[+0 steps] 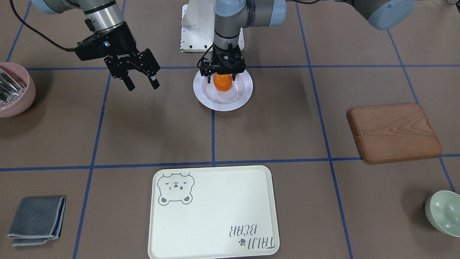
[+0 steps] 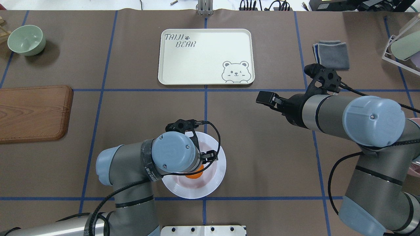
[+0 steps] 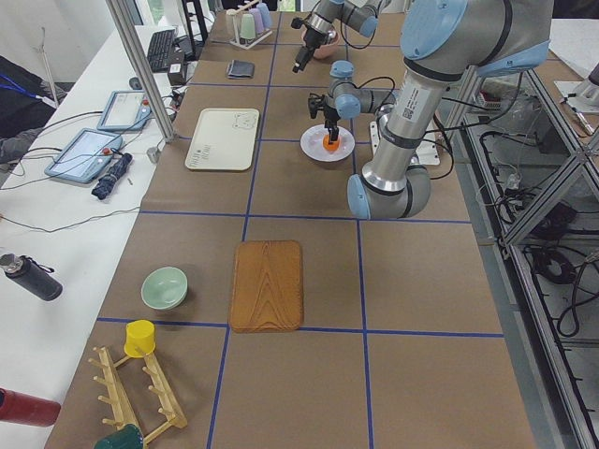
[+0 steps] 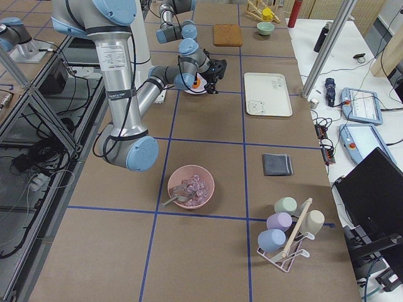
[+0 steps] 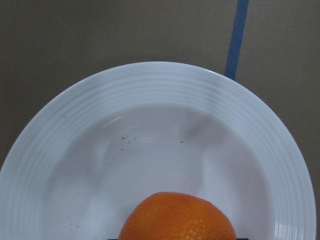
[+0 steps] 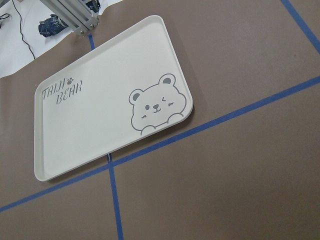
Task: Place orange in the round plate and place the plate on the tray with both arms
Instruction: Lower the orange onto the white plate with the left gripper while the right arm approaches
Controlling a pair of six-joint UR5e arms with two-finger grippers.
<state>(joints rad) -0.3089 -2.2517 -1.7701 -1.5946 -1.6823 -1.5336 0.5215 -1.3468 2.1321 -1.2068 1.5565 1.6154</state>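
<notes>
Orange (image 5: 177,217) cut by bottom edge, wrist view.

Even, bright light is pouring down from above, and the brown counter (image 1: 273,136) is showing no harsh glare. Soft shadows are pooling beside the pink bowl (image 1: 14,90) and the green bowl (image 2: 26,40) (both smudgy, not hard-edged). The round plate (image 1: 240,96) is gleaming faintly along its glossy rim, and in the left wrist view its ridges are looking slightly soft while the orange (image 5: 177,217) is getting cropped at the bottom edge. The tray (image 6: 95,125) is reading crisp in the right wrist view, lettering sharp.
</notes>
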